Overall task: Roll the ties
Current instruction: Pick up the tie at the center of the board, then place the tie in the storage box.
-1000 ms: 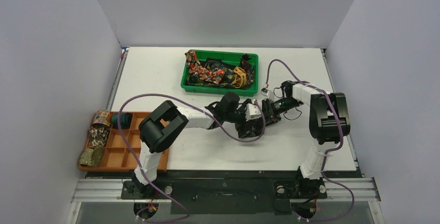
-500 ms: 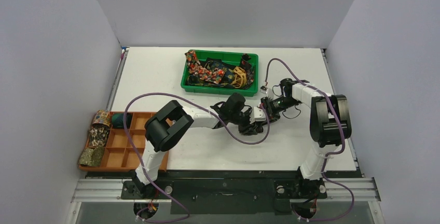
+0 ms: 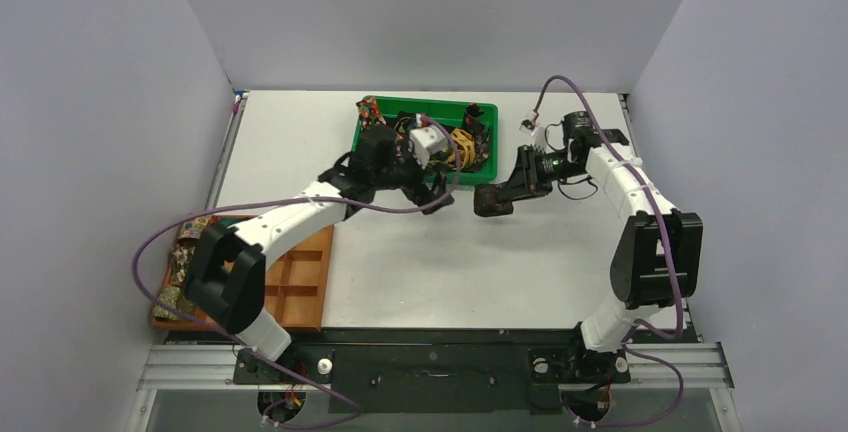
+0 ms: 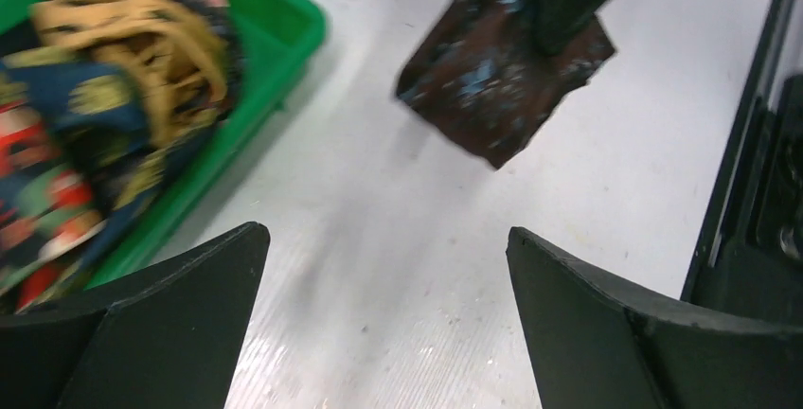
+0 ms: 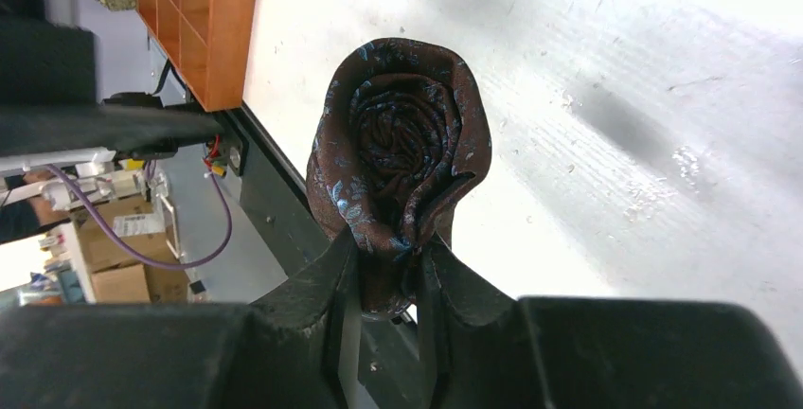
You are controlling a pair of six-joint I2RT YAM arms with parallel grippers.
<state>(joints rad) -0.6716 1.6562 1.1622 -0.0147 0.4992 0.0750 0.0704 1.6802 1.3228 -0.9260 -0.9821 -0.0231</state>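
I'm pinching a coiled brown tie [image 5: 402, 144] in my right gripper [image 5: 388, 256], perhaps airborne, left gripper [image 4: 383, 237] gaping empty beside the green bin [image 4: 289, 44]

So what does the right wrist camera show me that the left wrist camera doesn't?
Only the right wrist view: the spiral end of the rolled brown tie, pinched between the fingers of the right gripper, and the orange compartment tray. Only the left wrist view: the green bin holding loose ties, and the left gripper, open with nothing in it. Both: that same brown tie and the white table.
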